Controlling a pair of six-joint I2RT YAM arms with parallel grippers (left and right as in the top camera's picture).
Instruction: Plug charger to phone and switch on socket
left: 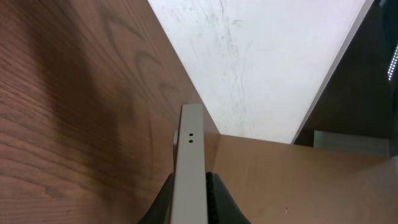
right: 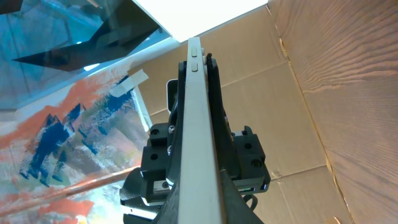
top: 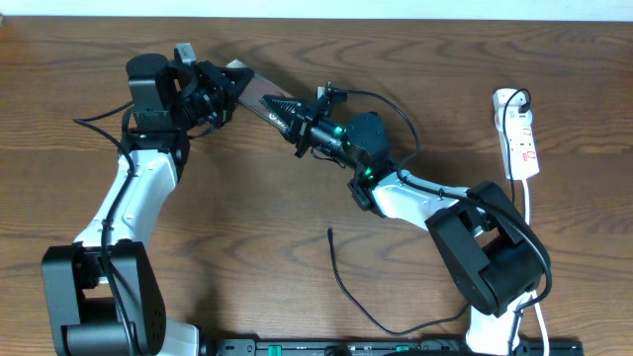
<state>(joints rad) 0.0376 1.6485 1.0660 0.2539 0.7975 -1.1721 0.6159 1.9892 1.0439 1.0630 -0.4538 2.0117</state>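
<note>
The phone [top: 259, 96] is held off the table at the back, tilted on edge between both grippers. My left gripper [top: 227, 89] is shut on its left end. My right gripper [top: 294, 123] is shut on its right end. In the left wrist view the phone's pale edge [left: 189, 155] runs up between the jaws [left: 189, 208]. In the right wrist view its edge [right: 194, 106] runs between the jaws [right: 200, 186], with the left gripper behind it. The charger [top: 346, 287] lies on the table, its plug tip [top: 329, 233] free. The socket [top: 518, 133] lies at the far right.
The socket's white cord [top: 529, 213] runs down the right side past the right arm's base. A black plug [top: 523, 109] sits in the socket's far end. The table's far edge and a white wall show in the left wrist view [left: 261, 56].
</note>
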